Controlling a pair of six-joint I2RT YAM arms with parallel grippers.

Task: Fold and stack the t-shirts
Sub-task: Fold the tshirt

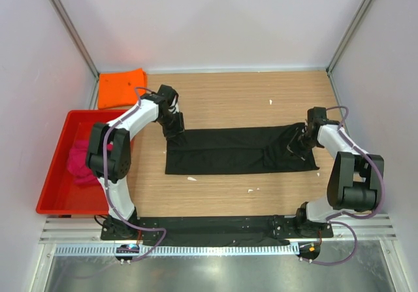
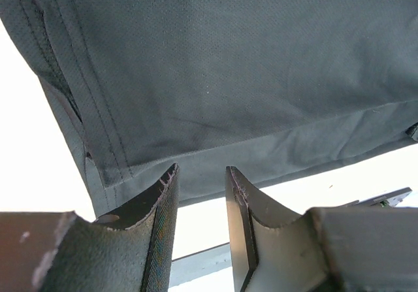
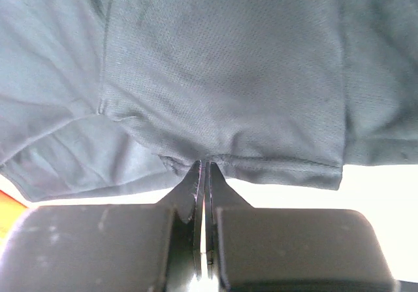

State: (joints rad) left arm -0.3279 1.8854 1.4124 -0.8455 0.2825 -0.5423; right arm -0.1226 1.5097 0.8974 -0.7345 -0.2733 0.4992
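2 ends of the black shirt (image 1: 228, 149), a limp, light strip across the middle of the counter (image 1: 248, 102), should suit pinching: the right end effector (image 3: 204, 164) at centre right is shut on its hem, the left end effector (image 2: 201, 171) at centre left stands half open, empty.

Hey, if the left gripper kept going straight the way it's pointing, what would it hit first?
The black t-shirt: the open left gripper points at its hemmed edge, just ahead. Height is unclear, so it might ride over the cloth rather than into it.
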